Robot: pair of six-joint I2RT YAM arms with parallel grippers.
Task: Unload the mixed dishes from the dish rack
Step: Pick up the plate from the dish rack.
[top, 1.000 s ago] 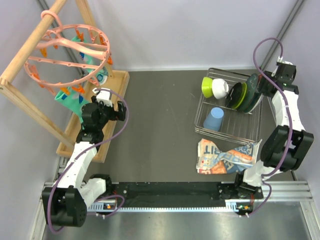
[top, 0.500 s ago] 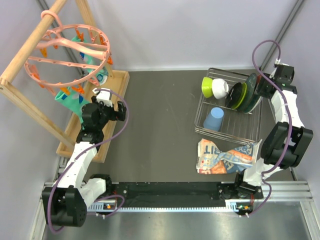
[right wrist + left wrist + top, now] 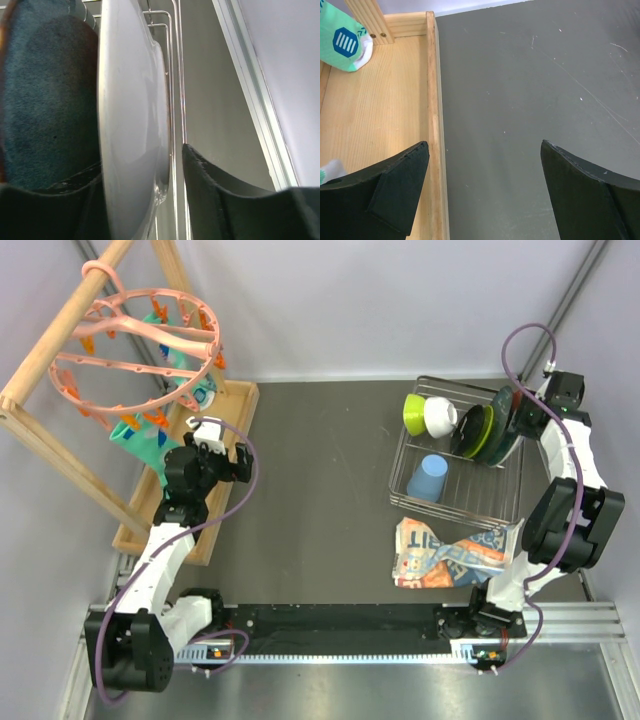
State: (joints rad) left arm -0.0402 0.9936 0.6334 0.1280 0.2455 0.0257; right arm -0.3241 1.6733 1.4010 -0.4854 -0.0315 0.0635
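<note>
The dish rack (image 3: pixel 455 504), a silver wire basket, stands at the right of the table. It holds a lime-green bowl (image 3: pixel 414 412), a small white bowl (image 3: pixel 440 416), a light blue cup (image 3: pixel 430 478) and upright plates (image 3: pixel 492 428). My right gripper (image 3: pixel 528 412) is at the plates' right end. In the right wrist view its jaws (image 3: pixel 140 160) straddle a pale glossy plate (image 3: pixel 130 115), with a thin gap and a rack wire (image 3: pixel 173 75) by the right finger. A teal speckled plate (image 3: pixel 47 90) stands just behind. My left gripper (image 3: pixel 485 145) is open over the wooden tray's right rim, far left.
A crumpled orange-blue-white packet (image 3: pixel 450 555) lies in front of the rack. A wooden frame with a pink ring of clips (image 3: pixel 140 340) fills the back left, its wooden tray (image 3: pixel 380 110) under my left finger. A green sock (image 3: pixel 342 37) hangs there. The wall rail (image 3: pixel 250 85) is right of the rack.
The right gripper has shifted slightly toward the plates and its jaws have narrowed around the outermost plate. The left arm has not moved.
</note>
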